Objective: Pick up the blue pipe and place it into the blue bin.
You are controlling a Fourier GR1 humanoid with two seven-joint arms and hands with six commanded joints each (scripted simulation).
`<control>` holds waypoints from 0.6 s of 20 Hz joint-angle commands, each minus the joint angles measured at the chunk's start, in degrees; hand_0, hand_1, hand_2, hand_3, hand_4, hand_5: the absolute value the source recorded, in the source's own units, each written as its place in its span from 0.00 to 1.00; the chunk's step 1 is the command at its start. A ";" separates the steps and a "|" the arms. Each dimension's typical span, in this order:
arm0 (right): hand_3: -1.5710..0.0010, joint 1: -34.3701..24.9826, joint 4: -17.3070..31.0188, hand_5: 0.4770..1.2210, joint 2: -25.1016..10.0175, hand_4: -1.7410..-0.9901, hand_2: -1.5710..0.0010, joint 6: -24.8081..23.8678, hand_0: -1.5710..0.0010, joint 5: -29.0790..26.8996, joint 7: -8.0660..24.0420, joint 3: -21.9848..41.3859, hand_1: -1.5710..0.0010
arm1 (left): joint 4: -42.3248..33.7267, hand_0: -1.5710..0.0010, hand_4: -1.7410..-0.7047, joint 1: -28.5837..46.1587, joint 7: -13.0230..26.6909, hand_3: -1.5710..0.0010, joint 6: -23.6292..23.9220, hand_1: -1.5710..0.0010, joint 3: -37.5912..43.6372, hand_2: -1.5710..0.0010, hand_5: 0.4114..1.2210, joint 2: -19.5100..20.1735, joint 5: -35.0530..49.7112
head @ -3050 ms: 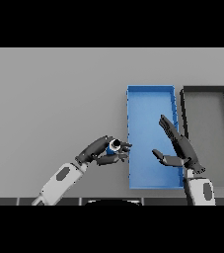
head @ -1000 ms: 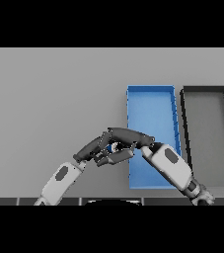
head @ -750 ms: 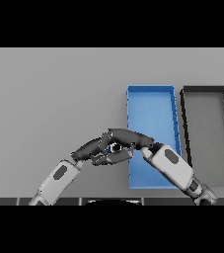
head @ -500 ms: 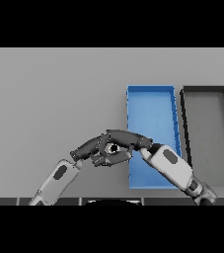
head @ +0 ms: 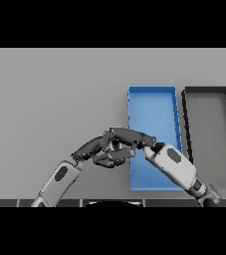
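The blue pipe (head: 115, 144) shows only as a small round end, wedged between my two hands just left of the blue bin (head: 152, 102). My left hand (head: 95, 149) comes from the lower left, its fingers curled under and around the pipe. My right hand (head: 132, 138) reaches leftward across the bin's near left wall. Its fingers lie curled over the top of the pipe. Most of the pipe's body is hidden by the fingers. The pipe hangs over the table, outside the bin.
A black bin (head: 207, 92) stands directly right of the blue bin, both long and open-topped. My right forearm (head: 174, 167) crosses the blue bin's near end. Grey table spreads to the left and back.
Three seconds ago the right hand stood open over the bin. It has since swung left onto the pipe held by the left hand. In the last second both hands barely moved.
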 commanded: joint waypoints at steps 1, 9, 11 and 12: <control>0.00 -0.34 -1.06 1.00 -0.28 0.33 0.00 -0.88 0.00 -2.20 1.67 -0.26 0.00 | -0.45 0.99 0.81 0.51 0.25 0.99 -0.27 0.99 0.07 0.99 0.18 0.37 0.35; 0.00 -10.57 -3.60 0.93 -4.50 0.07 0.00 -9.42 0.00 -24.47 11.99 -8.81 0.00 | 0.43 1.00 0.79 0.75 2.22 1.00 -0.94 1.00 -0.36 1.00 0.11 -0.11 0.62; 0.00 -16.51 -1.25 0.89 -5.74 0.04 0.00 -11.28 0.00 -29.56 11.82 -12.71 0.00 | -0.32 1.00 0.80 0.99 2.48 1.00 -0.75 1.00 -0.50 1.00 0.11 0.16 0.37; 0.00 -18.71 0.33 0.88 -7.09 0.04 0.00 -10.64 0.00 -29.47 11.00 -14.26 0.00 | -0.58 1.00 0.80 1.53 2.37 1.00 -0.67 1.00 -0.90 1.00 0.11 0.01 0.19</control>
